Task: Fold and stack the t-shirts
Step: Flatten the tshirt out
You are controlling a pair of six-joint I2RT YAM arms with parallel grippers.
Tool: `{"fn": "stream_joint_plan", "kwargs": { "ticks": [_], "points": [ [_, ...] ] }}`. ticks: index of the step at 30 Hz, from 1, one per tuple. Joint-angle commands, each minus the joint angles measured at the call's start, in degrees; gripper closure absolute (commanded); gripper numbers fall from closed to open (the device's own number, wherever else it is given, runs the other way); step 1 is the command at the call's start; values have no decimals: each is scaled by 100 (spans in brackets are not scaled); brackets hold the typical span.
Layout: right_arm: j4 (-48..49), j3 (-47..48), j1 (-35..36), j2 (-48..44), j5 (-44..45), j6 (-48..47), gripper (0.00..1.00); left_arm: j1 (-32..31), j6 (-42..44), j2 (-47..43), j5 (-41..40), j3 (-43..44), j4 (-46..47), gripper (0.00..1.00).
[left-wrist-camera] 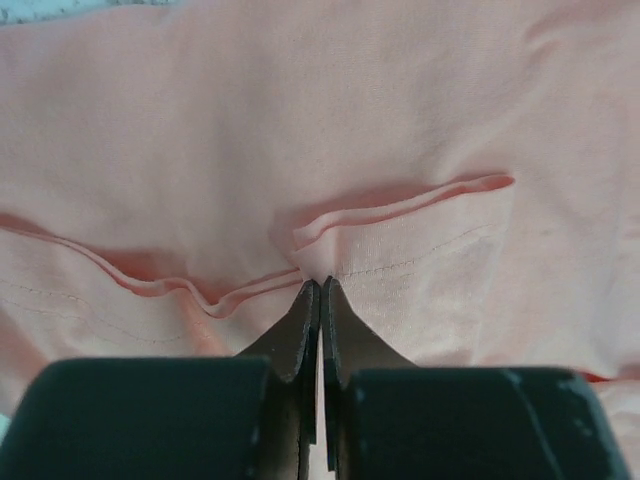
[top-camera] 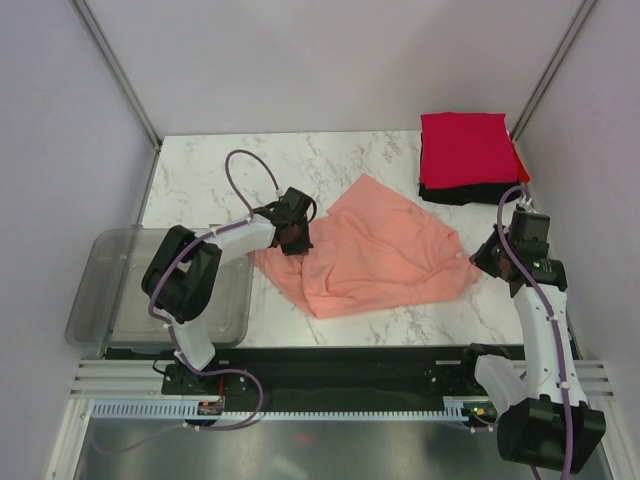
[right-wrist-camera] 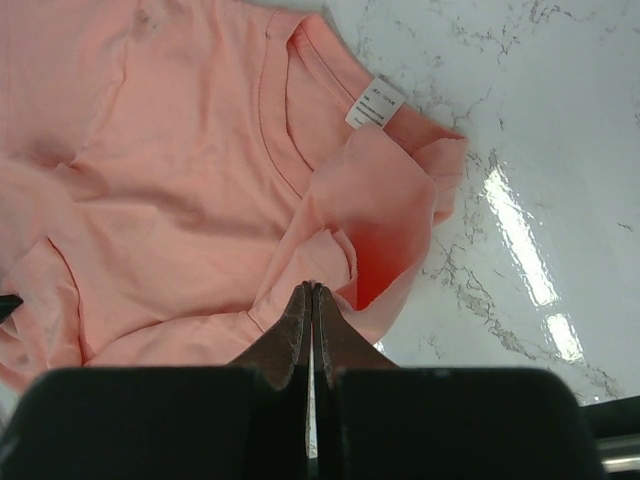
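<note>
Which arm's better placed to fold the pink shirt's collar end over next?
Right, probably. The right gripper is shut on the shirt beside the collar; the left gripper pinches the hem at the opposite side.

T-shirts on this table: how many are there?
3. A salmon-pink t-shirt lies spread mid-table; a folded red t-shirt sits atop a black t-shirt at the far right corner. The stack may hide more.
</note>
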Motion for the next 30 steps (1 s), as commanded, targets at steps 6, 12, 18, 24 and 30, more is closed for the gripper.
{"fn": "stream_joint_plan", "kwargs": {
  "ticks": [6,12,18,24,30],
  "points": [
    [93,233,-9,-50,-173,172,100,1,17,-1234,-97,389,-341,98],
    [207,1217,8,-323,-973,1042,100,1,-1,-2851,-414,1082,-1326,98],
    [-294,2974,0,-323,-701,937,100,1,78,-4072,-888,2093,-2196,98],
    [-610,4565,0,-508,-9,1183,100,1,113,-5023,-1100,2691,-2460,98],
    [-1120,6192,87,-701,1406,797,100,1,245,-5875,-1117,2964,-2452,98]
  ]
}}
